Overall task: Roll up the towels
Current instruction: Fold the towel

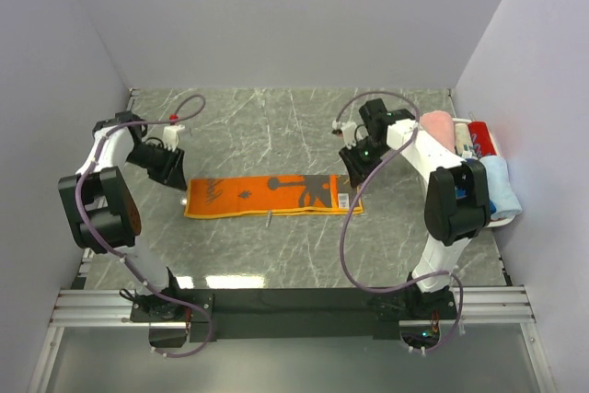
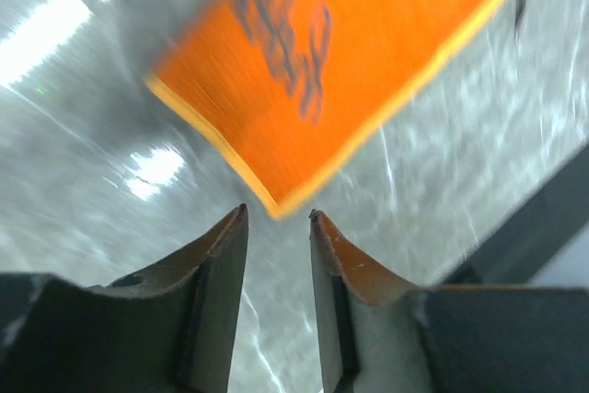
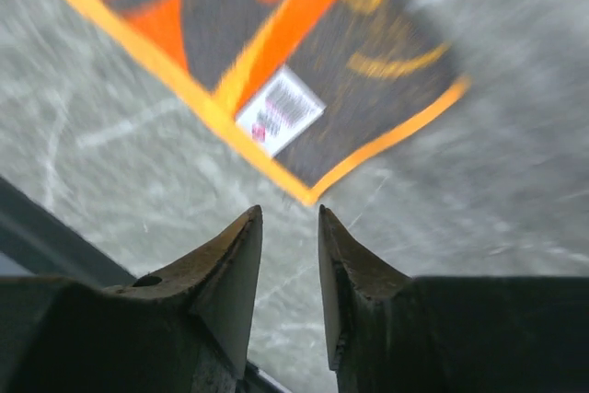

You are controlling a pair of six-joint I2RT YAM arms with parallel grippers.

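A grey-and-orange towel [image 1: 271,195] lies folded into a long flat strip across the middle of the table. My left gripper [image 1: 177,179] hovers just off its left end, open and empty; in the left wrist view the towel's orange corner [image 2: 322,52] lies just beyond the gripper [image 2: 277,213]. My right gripper [image 1: 354,175] hovers by the right end, open and empty; the right wrist view shows the grey corner [image 3: 304,52] with a white label [image 3: 279,109] just past the gripper [image 3: 290,211]. Several rolled towels [image 1: 479,158] sit at the right wall.
The rolled towels, pink [image 1: 440,128], red [image 1: 479,135] and pale blue [image 1: 500,186], sit close behind my right arm. White walls close in on the left, back and right. A black rail [image 1: 294,301] runs along the near edge.
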